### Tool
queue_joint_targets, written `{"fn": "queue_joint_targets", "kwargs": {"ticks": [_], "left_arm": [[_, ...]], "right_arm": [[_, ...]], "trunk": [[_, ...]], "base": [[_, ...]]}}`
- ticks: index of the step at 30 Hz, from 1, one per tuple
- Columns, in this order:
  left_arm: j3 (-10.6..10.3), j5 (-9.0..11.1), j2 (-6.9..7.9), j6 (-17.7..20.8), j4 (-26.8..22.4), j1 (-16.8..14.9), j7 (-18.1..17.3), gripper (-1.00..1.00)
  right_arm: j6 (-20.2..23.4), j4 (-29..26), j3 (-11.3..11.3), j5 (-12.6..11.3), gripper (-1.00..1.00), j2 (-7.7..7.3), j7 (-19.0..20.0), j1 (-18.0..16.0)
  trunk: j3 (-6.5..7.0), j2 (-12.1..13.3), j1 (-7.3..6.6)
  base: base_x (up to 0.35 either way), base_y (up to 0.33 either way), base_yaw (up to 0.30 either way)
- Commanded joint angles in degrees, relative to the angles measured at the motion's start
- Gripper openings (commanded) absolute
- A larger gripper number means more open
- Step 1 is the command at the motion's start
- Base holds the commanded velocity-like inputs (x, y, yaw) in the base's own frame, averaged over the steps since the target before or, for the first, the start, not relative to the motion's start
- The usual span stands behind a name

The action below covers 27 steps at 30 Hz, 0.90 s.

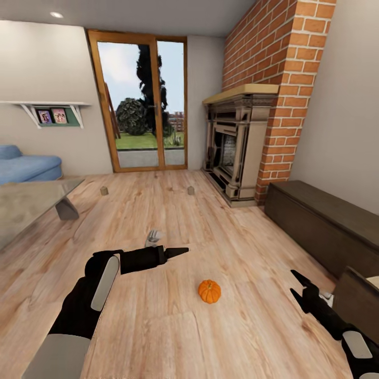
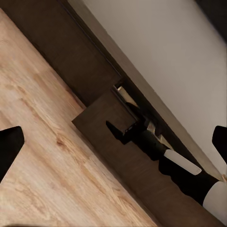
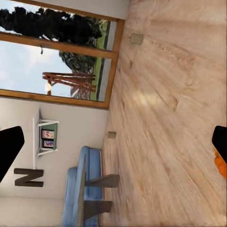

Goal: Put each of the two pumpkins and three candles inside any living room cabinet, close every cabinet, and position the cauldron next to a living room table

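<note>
While both our grippers, left and right, hang spread and empty, one pumpkin sits on the floor between them; a clumsy reach could roll it. Two candles stand farther off, the cabinet at right with a drawer out.

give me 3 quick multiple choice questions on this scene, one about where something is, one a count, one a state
1. The pumpkin lies:
A on the sofa
B on the floor between the arms
C on the mantel

2. Candles on the floor near the glass door:
A none
B two
C five

3. The right gripper is:
A open
B shut on a pumpkin
C shut on a candle

Answers: 1 B, it sits on bare planks. 2 B, one candle left, another right. 3 A, its fingers are spread with nothing between.
</note>
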Motion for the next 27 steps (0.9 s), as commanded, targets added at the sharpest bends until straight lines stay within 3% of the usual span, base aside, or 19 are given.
{"fn": "queue_joint_targets", "kwargs": {"ticks": [1, 12, 17, 27], "left_arm": [[0.03, -0.1, -0.03, 0.21, 0.01, -0.05, -0.17, 1.0], [-0.02, -0.13, -0.07, 0.21, 0.0, -0.05, 0.14, 1.0], [0.03, -0.38, -0.11, 0.21, 0.08, -0.05, 0.24, 1.0], [0.04, -0.52, -0.12, 0.21, 0.22, -0.05, 0.32, 1.0]], "right_arm": [[0.37, 0.0, -0.18, -0.18, 1.0, 0.0, -0.79, -0.04], [0.34, 0.15, -0.18, -0.05, 1.0, 0.01, -2.89, -0.13], [-1.31, 0.21, -0.22, -0.14, 1.0, 0.01, -8.46, -0.14], [-4.71, 0.26, -0.26, -0.78, 1.0, 0.32, -12.76, -0.14]], "trunk": [[-0.05, -0.02, -0.01], [-0.05, -0.02, -0.01], [-0.05, -0.02, -0.01], [-0.05, -0.02, -0.01]], "base": [[0.0, 0.039, 0.288], [0.0, 0.011, 0.288], [0.054, 0.022, 0.288], [0.122, 0.037, 0.227]]}}
